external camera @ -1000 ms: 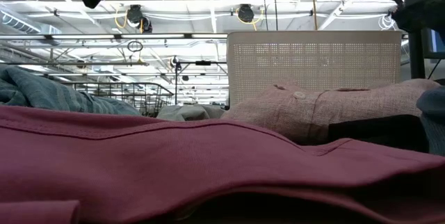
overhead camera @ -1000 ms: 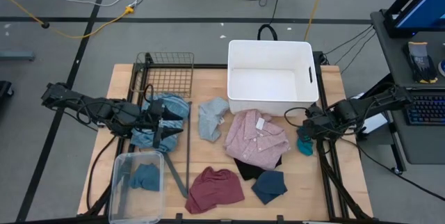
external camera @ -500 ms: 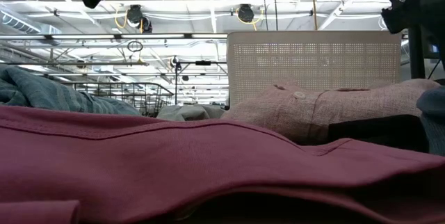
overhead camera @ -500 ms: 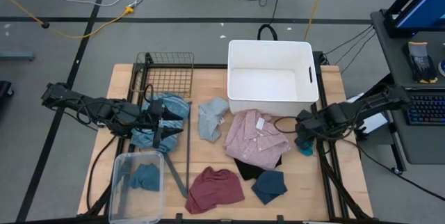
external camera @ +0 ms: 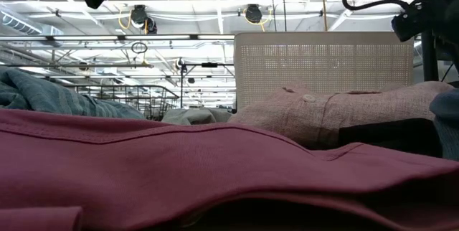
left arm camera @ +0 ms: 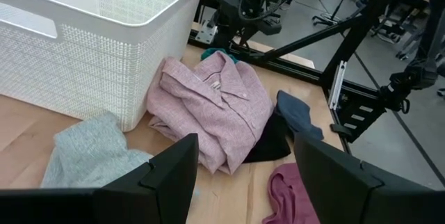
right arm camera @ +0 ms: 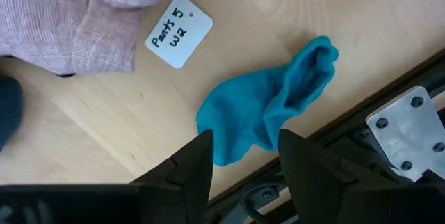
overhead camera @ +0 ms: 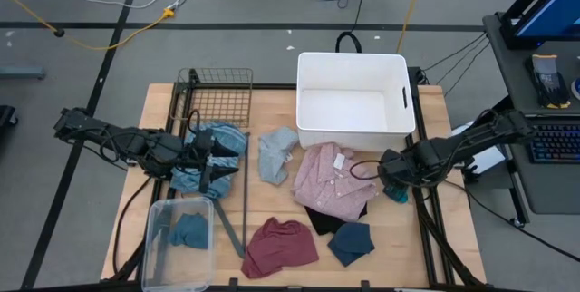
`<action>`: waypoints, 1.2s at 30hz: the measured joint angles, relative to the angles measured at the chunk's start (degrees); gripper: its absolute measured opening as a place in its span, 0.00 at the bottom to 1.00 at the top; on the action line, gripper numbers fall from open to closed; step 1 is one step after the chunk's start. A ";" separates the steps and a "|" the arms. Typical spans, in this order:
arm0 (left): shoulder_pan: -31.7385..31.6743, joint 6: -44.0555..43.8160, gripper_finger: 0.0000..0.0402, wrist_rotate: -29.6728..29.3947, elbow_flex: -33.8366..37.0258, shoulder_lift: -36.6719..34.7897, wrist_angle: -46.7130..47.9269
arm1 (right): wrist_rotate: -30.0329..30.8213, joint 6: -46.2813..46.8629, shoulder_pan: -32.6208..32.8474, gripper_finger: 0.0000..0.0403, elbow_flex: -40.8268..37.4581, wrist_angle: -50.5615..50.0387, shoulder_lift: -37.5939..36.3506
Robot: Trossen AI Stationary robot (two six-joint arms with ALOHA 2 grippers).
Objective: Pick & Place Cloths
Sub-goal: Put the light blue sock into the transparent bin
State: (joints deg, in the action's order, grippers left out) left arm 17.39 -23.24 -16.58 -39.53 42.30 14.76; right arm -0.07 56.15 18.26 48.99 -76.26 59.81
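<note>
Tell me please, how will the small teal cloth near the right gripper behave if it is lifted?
The teal cloth lies crumpled with soft folds, so it would probably hang limp. It looks thin and small, so likely very light. The right gripper stands open just above it; a pinch on a fold should hold, as fabric is seldom slippery.

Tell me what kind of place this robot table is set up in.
Likely a large industrial lab or workshop hall: high open ceiling with ducts and strip lights, grey floor marked with dark tape lines, and a desk with a black keyboard beside the wooden table.

Soft teal cloth [right arm camera: 268, 109], matt wooden table [right arm camera: 104, 123]
</note>
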 joint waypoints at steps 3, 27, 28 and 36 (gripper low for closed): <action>0.00 -0.04 0.60 0.00 0.00 0.00 0.02 | 0.02 -0.96 0.72 0.40 0.00 0.36 1.12; 0.00 -1.28 0.60 0.00 -0.02 0.00 0.02 | 1.98 -0.19 6.23 0.41 -9.69 9.82 7.52; 0.00 -1.37 0.60 -0.02 -0.02 0.00 -0.02 | 1.86 -0.25 6.23 0.41 -10.23 11.04 7.52; 0.00 -2.80 0.60 -0.02 -0.02 0.02 -0.05 | -4.15 1.39 6.25 0.39 -17.34 21.31 7.51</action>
State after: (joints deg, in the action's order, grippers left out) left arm 17.39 -26.04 -16.60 -39.55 42.32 14.72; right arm -4.22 57.54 24.51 31.65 -54.95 67.32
